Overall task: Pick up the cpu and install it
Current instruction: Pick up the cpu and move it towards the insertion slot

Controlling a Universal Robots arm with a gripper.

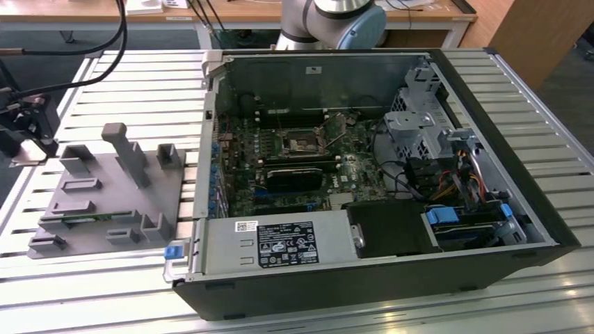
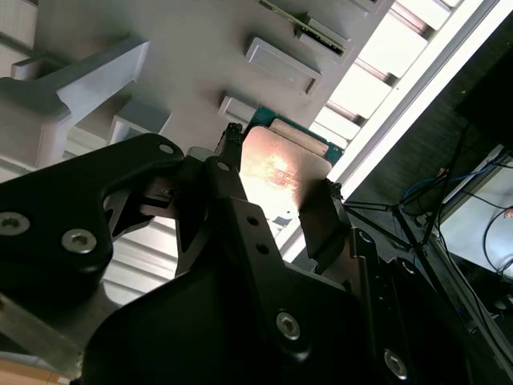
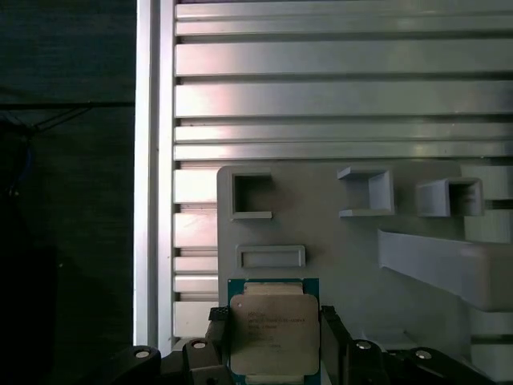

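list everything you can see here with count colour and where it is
table: 1, silver slats, under everything
computer case: 1, black, open, on the table
motherboard: 1, green, inside the case
socket: 1, dark, middle of the motherboard
tray: 1, grey, on the table at the exterior view's left of the case
memory stick: 1, green, on the tray
cpu: 1, silvery top, green edge, over the tray between the claw's fingers
arm: 1, grey and blue, beyond the case
claw: 1, black, shut on the cpu
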